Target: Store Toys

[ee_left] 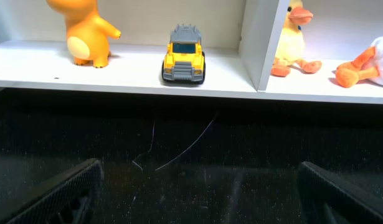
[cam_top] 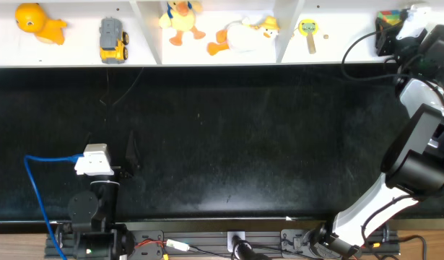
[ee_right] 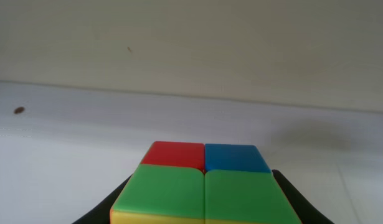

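Though left end effector (ee_left: 197,168) wide, right end effector (ee_right: 202,214) tight around one cube (ee_right: 179,180) (two plush ducks (cam_top: 181,18) (cam_top: 243,35), one truck (ee_left: 184,55)).

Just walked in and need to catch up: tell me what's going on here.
The right pincer holds a coloured cube inside the white shelf's rightmost compartment. The left pincer sits open over the black mat, facing the yellow truck. An orange figure and a yellow plush duck already sit in other compartments.
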Controlling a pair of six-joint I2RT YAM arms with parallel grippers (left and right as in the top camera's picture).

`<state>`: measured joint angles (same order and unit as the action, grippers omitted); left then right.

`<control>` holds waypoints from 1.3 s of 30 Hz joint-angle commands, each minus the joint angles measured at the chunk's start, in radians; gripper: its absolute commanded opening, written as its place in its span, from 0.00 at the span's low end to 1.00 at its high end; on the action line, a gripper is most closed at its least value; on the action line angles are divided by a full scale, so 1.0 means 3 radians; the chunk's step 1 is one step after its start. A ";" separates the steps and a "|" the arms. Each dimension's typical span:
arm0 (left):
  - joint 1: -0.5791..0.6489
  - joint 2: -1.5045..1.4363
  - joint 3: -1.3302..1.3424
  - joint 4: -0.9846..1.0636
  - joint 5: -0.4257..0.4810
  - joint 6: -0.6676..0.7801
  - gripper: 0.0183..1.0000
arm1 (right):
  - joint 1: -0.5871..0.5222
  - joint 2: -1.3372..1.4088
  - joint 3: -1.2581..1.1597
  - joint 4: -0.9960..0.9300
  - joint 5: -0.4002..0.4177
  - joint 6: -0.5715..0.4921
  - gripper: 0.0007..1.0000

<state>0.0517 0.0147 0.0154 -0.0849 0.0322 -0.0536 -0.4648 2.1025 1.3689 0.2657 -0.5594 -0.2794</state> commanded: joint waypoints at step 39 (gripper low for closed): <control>-0.0024 -0.0039 -0.0024 0.0006 -0.0029 -0.0051 1.00 | 0.0014 -0.1892 -0.0086 -0.3854 0.1329 0.1153 1.00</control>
<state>0.0517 0.0147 0.0154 -0.0849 0.0319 -0.0536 -0.4633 1.5856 1.3464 -0.8425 -0.1753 -0.0093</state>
